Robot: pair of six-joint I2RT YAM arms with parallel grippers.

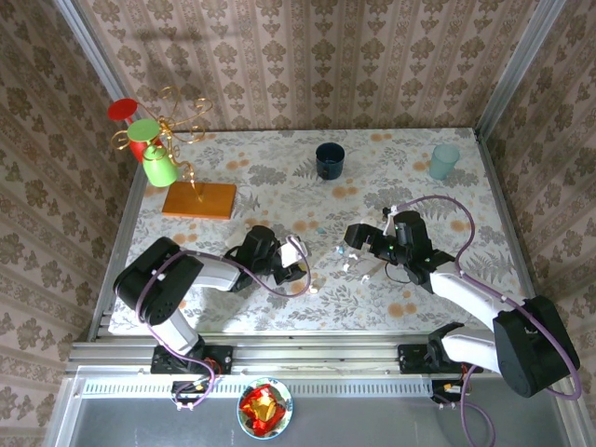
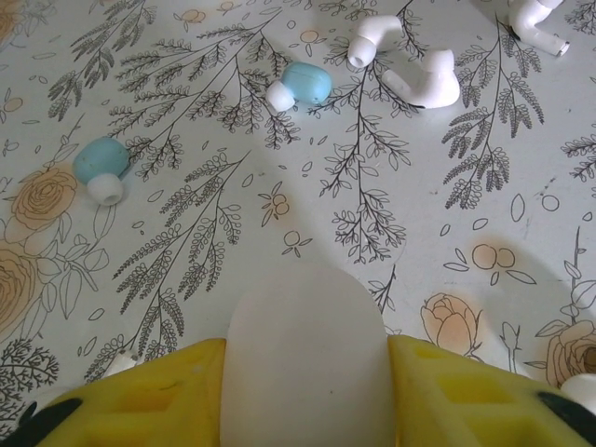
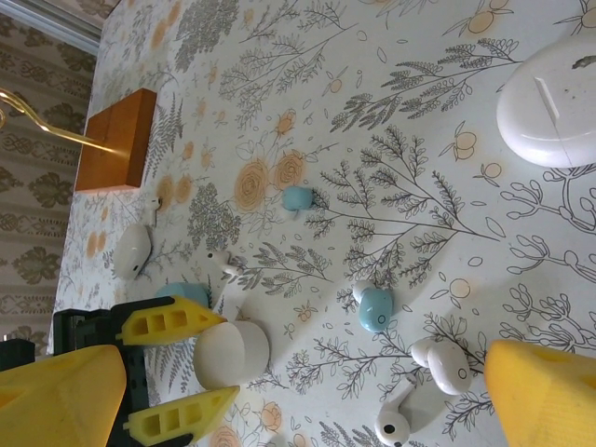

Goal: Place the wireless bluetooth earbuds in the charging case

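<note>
My left gripper (image 2: 305,358) is shut on a white pebble-shaped charging case (image 3: 231,354), its yellow fingers (image 2: 140,391) pressed against both sides as it rests on the floral table. Loose earbuds lie just beyond it: a pale blue earbud (image 2: 305,84), another pale blue one (image 2: 101,163), a white stemmed one (image 2: 372,37) and a white one (image 2: 433,84). My right gripper (image 3: 305,372) hangs open above a pale blue earbud (image 3: 376,309), a white earbud (image 3: 447,365) and a stemmed white one (image 3: 393,424), holding nothing.
A second white case (image 3: 549,102) lies to the right, a third white one (image 3: 132,251) and a light blue case (image 3: 177,293) near the left gripper. A wooden-based wire stand (image 1: 199,200), green cup (image 1: 158,168), dark blue cup (image 1: 330,160) and teal cup (image 1: 444,161) stand further back.
</note>
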